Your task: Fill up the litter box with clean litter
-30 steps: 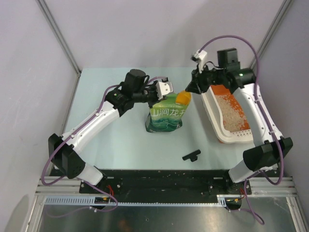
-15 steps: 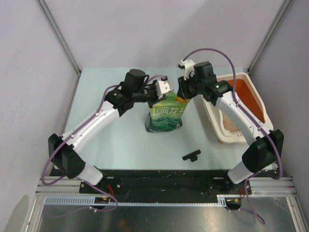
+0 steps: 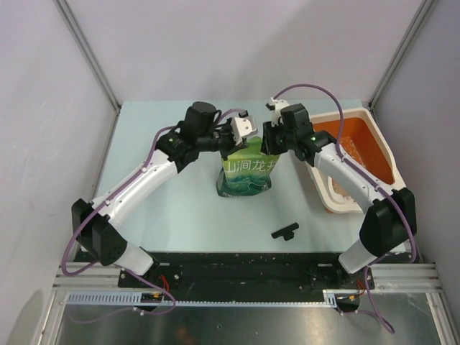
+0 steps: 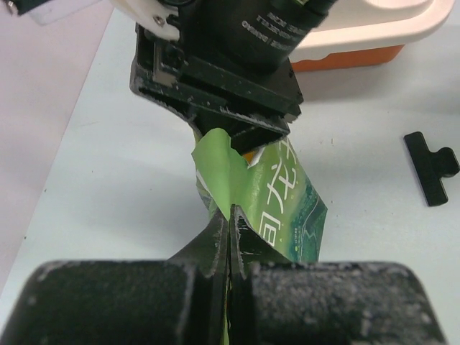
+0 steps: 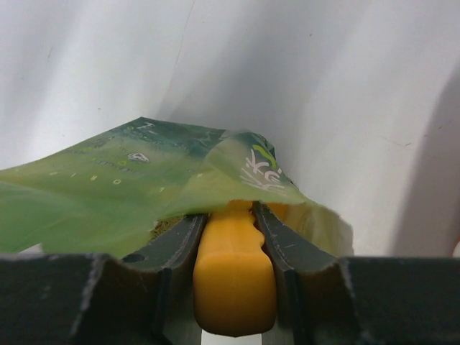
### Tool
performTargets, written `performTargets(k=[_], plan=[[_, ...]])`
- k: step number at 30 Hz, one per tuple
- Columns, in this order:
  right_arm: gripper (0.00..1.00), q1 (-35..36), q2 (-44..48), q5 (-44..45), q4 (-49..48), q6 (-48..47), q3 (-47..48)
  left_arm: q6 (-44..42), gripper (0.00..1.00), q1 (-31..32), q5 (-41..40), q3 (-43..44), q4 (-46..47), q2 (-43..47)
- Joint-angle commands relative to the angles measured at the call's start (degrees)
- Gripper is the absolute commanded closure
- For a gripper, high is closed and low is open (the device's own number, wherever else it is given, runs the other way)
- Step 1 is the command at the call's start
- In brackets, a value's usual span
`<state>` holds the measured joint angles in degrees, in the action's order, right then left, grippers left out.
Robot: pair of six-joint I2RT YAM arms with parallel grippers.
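The litter box point(image 3: 376, 141), a white tray with an orange inside, stands at the right and holds some pale beige litter point(image 3: 346, 190) at its near end. A green printed bag point(image 3: 246, 175) stands upright mid-table. My left gripper point(image 3: 242, 134) is shut on the bag's top edge point(image 4: 215, 154), holding the mouth open. My right gripper point(image 3: 268, 141) is shut on the handle of an orange scoop point(image 5: 233, 277). The scoop's head is hidden inside the bag's mouth point(image 5: 180, 183). The litter box's corner also shows in the left wrist view point(image 4: 374, 29).
A black clip point(image 3: 284, 231) lies on the table in front of the bag and also shows in the left wrist view point(image 4: 431, 167). Grey walls close in the back and both sides. The right arm reaches across the litter box's left rim.
My right gripper has swung left with the scoop, from just above the bag down to its mouth, and the scoop's head has gone inside. The left gripper has kept still.
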<state>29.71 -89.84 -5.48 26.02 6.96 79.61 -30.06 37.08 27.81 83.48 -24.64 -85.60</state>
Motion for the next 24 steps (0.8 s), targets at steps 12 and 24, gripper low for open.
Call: performTargets(k=[12,24], plan=[[1.00,-12.5,-4.6,-27.3,-13.4,24.9,-2.6,2.3,1.00,1.1,2.5,0.4,4.4,2.5],[1.00,-23.1,-6.7,-47.9,-25.4,40.2,-3.1,-0.1,1.00,2.1,-4.7,-2.4,4.4,4.3]])
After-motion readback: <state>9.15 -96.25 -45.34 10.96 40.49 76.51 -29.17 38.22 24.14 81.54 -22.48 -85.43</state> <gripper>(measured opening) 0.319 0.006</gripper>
